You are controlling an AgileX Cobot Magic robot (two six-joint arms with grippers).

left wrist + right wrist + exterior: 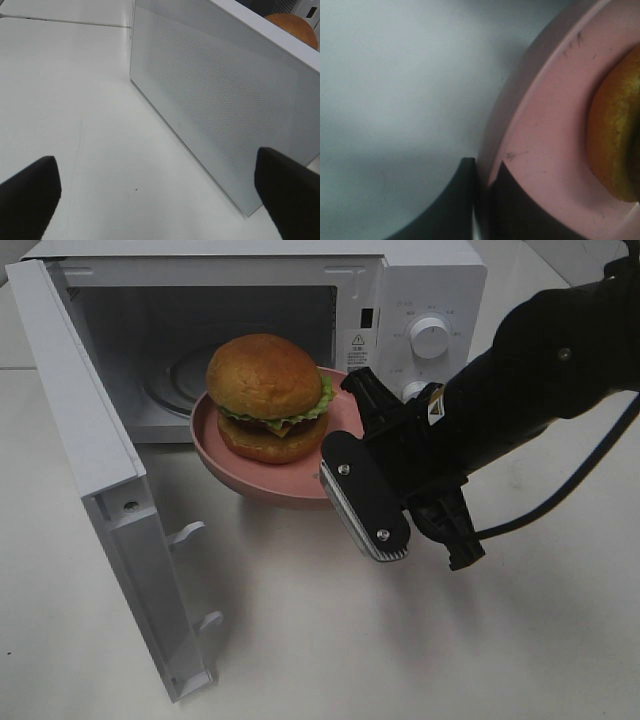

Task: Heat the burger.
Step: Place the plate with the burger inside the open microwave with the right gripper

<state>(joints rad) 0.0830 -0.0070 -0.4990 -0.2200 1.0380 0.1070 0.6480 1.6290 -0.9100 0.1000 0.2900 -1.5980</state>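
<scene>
This looks like a robotics lab bench dressed as a kitchen corner; a boxy white microwave oven with round dials (445, 290) stands on a plain matte white tabletop (400, 650); a bulky black robot arm (540, 370) trailing a loose black cable (565, 502) reaches over that surface.

I can read no word for sure from here. On the microwave (420, 270), just left of the upper knob (430, 338), a small sticker (357, 340) shows a warning triangle; its print is too small. The tiny marks around the knob are also unreadable.
</scene>
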